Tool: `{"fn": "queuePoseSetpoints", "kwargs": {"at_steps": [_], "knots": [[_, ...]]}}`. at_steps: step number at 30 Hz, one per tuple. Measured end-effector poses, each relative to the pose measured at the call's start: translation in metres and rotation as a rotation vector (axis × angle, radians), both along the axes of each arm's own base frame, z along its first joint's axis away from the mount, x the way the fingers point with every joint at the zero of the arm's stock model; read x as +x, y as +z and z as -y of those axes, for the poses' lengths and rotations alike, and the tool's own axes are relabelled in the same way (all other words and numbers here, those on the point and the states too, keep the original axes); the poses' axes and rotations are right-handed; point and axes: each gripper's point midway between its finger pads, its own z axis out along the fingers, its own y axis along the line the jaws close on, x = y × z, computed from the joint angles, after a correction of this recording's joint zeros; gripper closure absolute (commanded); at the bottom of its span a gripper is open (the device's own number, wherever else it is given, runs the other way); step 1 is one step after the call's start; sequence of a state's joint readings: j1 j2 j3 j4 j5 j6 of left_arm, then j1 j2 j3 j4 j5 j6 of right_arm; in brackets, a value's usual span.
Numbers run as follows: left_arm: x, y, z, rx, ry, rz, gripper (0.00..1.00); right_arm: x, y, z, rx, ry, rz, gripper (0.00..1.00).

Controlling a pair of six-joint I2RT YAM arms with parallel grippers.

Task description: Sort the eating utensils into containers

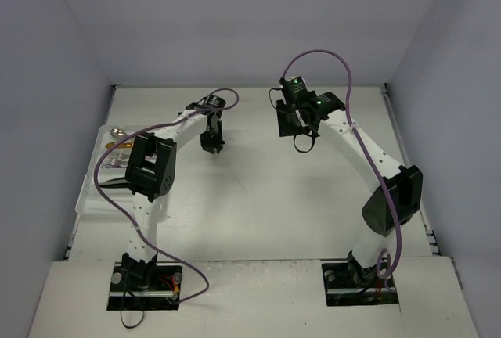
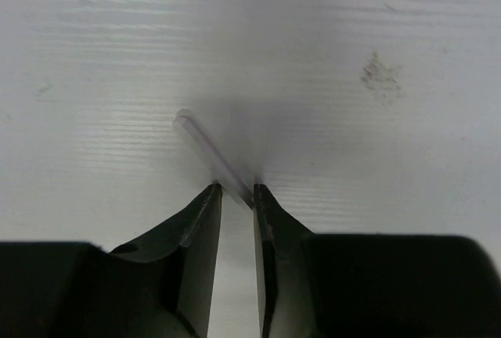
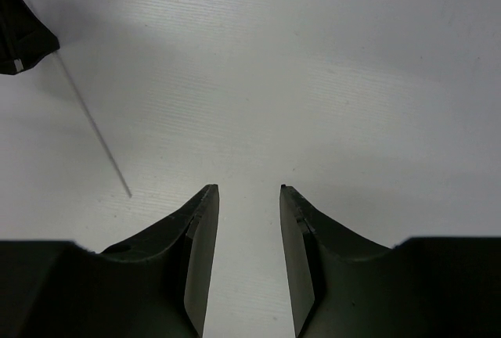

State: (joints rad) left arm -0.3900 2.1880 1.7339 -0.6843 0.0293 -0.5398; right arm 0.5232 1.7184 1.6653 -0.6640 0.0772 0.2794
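Closing on 1 stick (image 2: pixel 205 149), tip toward 11 o'clock: left pincer (image 2: pixel 237 191), nearly closed; right pincer (image 3: pixel 249 189) parted, holding nothing.

I see both arms are the same build: left arm (image 1: pixel 168 136) & right arm (image 1: pixel 362 150) w/ white links, black joint housings (image 1: pixel 150 167). Purple cable (image 1: pixel 109 197) loops along each. Black base plates (image 1: pixel 145 285), silver bolt on left one. Green LED (image 1: pixel 297 82) by right wrist. Left fingers (image 2: pixel 200 232) & right fingers (image 3: pixel 200 232): matte black wedges, tapering to tips.

Overhead camera surveys table (image 1: pixel 258 213); wrist cameras hug it, perhaps overlapping.
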Motion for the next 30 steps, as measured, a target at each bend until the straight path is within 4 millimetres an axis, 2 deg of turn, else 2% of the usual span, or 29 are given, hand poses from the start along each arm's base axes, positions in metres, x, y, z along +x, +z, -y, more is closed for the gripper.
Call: {"fn": "queuePoseSetpoints", "kwargs": {"at_steps": [3, 7, 15, 20, 24, 30], "knots": [[-0.006, 0.001, 0.014, -0.023, -0.044, -0.014, 1.0, 0.0, 0.0, 0.0, 0.001, 0.004, -0.001, 0.68], [-0.01, 0.001, 0.023, -0.038, -0.093, -0.024, 1.0, 0.0, 0.0, -0.001, 0.002, 0.008, -0.002, 0.69], [-0.011, 0.003, 0.026, -0.042, -0.143, -0.026, 1.0, 0.0, 0.0, -0.001, -0.004, 0.017, 0.0, 0.72], [-0.018, 0.008, 0.037, -0.035, -0.225, -0.025, 1.0, -0.001, 0.0, -0.002, 0.0, 0.028, -0.004, 0.74], [-0.017, 0.03, 0.054, -0.058, -0.306, 0.025, 1.0, -0.001, -0.002, -0.003, -0.003, 0.041, -0.008, 0.75], [-0.016, 0.085, 0.059, -0.085, -0.389, 0.148, 1.0, 0.0, -0.009, -0.004, -0.014, 0.057, -0.024, 0.76]]}}
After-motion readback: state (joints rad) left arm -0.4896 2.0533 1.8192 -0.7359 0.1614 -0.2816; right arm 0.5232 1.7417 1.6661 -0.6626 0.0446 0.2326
